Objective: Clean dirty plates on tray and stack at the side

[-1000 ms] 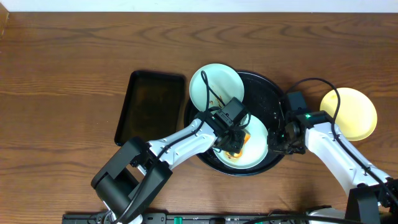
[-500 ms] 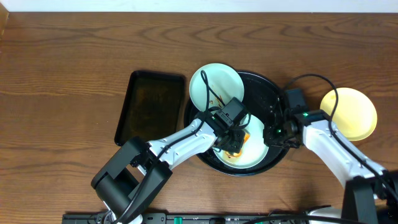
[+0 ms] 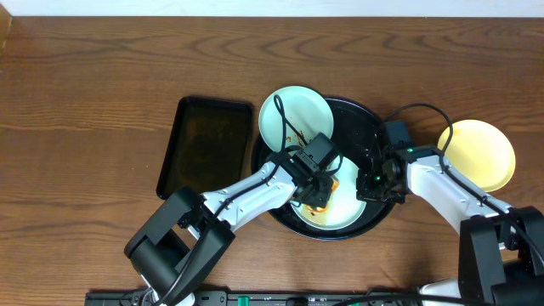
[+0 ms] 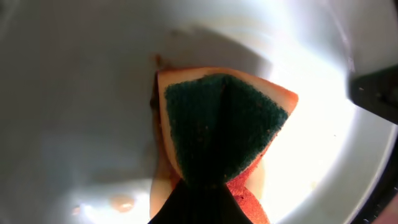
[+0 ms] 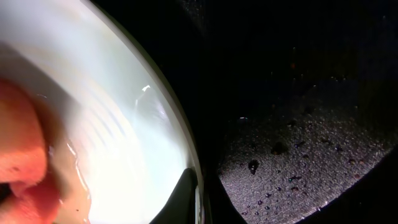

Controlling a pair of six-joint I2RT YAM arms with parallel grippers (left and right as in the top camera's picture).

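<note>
Scrubbing looks half done on the nearest mint plate (image 3: 347, 210) in the round black tray (image 3: 361, 117). The left gripper (image 3: 318, 197) pinches the sponge (image 4: 217, 124) against its smeared floor. The right gripper (image 3: 374, 184) sits at its rim, grip impossible to tell. Farther off, the yellow plate (image 3: 480, 153) lies clean-looking on the table (image 3: 102, 85), and the far mint plate (image 3: 293, 115) is streaked brown, unwiped. No readable writing anywhere.

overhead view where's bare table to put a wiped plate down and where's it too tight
Bare tabletop runs along the far edge beyond both trays and left of the rectangular tray, plus the corner beyond the yellow plate. Crowded: the round tray, with the far mint plate over its rim, the near mint plate inside, the sponge, left arm, right arm.
</note>
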